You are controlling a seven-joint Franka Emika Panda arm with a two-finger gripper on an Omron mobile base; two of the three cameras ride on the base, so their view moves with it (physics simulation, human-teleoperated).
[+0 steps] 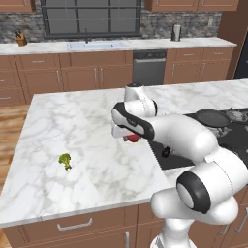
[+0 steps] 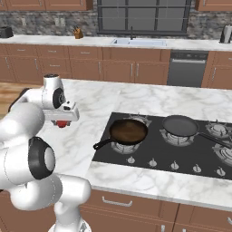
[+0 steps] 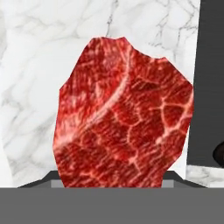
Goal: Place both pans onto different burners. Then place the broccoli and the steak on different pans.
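You see the fingers (image 2: 62, 123) pinching the steak (image 3: 124, 116) above the marble worktop (image 1: 87, 126), just beside the cooktop's (image 2: 181, 149) left edge. The broccoli (image 1: 65, 161) lies at eight o'clock from it, well apart, open marble between.

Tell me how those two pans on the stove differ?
The rust-brown pan sits on the front-left burner with its handle pointing toward the front-left; the near-black pan sits on a burner farther back and to the right, its handle pointing to the right. Both are round, shallow, empty and sit flat on grates.
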